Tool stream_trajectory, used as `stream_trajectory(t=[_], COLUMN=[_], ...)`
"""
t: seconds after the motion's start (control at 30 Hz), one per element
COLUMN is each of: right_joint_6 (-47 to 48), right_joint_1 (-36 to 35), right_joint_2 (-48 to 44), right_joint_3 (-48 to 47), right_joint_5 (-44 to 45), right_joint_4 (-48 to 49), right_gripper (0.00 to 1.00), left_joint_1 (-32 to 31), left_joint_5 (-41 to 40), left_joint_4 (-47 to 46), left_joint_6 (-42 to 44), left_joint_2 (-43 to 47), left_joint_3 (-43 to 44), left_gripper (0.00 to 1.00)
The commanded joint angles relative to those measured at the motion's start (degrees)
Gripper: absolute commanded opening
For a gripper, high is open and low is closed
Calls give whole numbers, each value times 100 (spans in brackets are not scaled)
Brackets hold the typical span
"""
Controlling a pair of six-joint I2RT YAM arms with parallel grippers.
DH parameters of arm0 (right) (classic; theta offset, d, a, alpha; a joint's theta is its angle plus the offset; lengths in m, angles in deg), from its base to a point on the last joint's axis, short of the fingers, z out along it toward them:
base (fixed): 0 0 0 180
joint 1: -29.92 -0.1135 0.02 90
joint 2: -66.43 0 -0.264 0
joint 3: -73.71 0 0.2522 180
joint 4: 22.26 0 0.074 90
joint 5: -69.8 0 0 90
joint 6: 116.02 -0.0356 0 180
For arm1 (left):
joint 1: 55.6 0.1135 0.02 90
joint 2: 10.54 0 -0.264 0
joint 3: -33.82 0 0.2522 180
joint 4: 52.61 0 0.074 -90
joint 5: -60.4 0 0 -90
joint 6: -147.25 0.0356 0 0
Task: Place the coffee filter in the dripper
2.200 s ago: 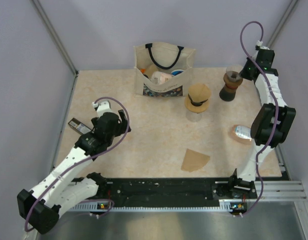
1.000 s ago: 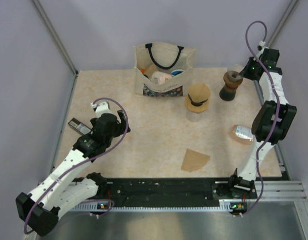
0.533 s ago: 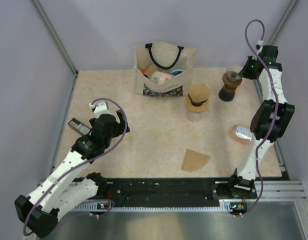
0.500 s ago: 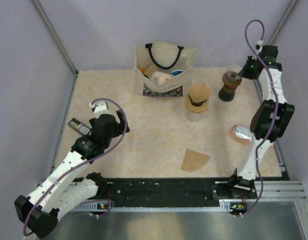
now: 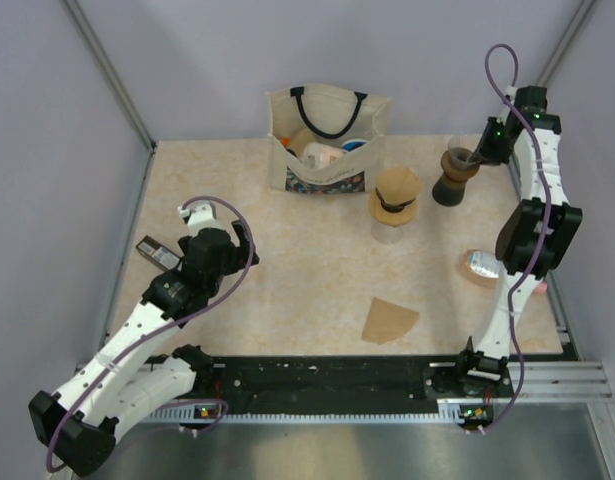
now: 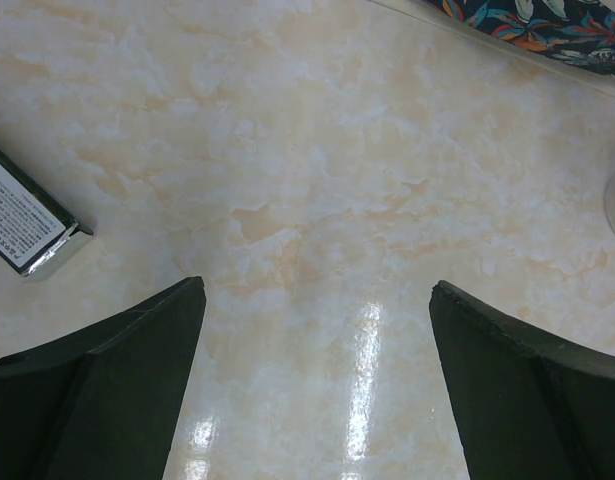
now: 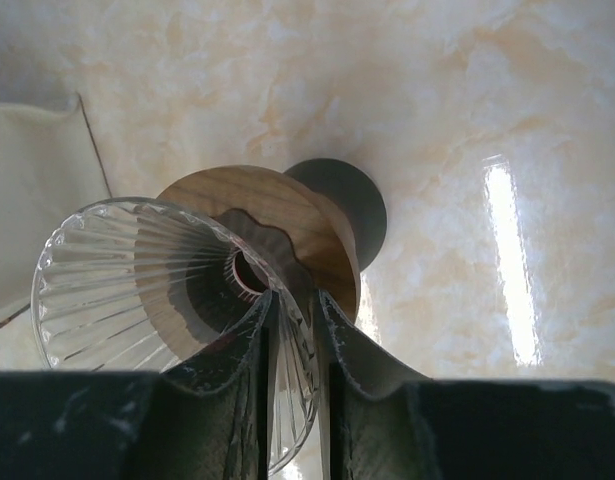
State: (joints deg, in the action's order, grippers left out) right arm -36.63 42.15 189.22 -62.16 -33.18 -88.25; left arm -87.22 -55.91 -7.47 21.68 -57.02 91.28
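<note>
Left pincer (image 6: 317, 290) of mine hangs wide open and empty over the bench (image 6: 317, 120) at nine o'clock. Nearest, at five o'clock, the filter (image 5: 389, 320) lies flat and untouched. At three o'clock a blue-labelled bottle (image 5: 477, 265) shows, half hidden by my right arm. Farthest, at two o'clock, my right pincer (image 7: 294, 297) is nearly closed on the wall of a ribbed glass funnel (image 7: 117, 280). I judge the filter pickup not yet begun; next I must let go of that funnel.

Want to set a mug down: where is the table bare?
Bare: the wide middle between the left tool, the bag and the paper filter; also the back left corner beside the bag. Crowded: back right, around the cup, grinder, dripper and right arm.
</note>
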Motion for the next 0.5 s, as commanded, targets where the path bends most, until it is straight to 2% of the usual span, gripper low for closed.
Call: stream_trajectory(t=[0.0,0.07,0.27,0.47], right_joint_6=[-134,-239,-494,-609], right_joint_1=[-89,-98,-142,-142], right_joint_2=[290,325,378,124], right_joint_3=[-304,-480,-1113,-1281], right_joint_5=[172,164,234,295], right_joint_4=[-789,-772,-772,-596], right_gripper=[21,22,36,50], left_joint_1=[6,15,6,6], left_joint_5=[20,20,38,11], left_joint_4=[-123,-140,-141,-114], left_joint_6=[85,77,68,77], left_joint_2=[113,104,78,148], left_joint_3=[-2,-11,6,-2], left_gripper=[99,99,99,99])
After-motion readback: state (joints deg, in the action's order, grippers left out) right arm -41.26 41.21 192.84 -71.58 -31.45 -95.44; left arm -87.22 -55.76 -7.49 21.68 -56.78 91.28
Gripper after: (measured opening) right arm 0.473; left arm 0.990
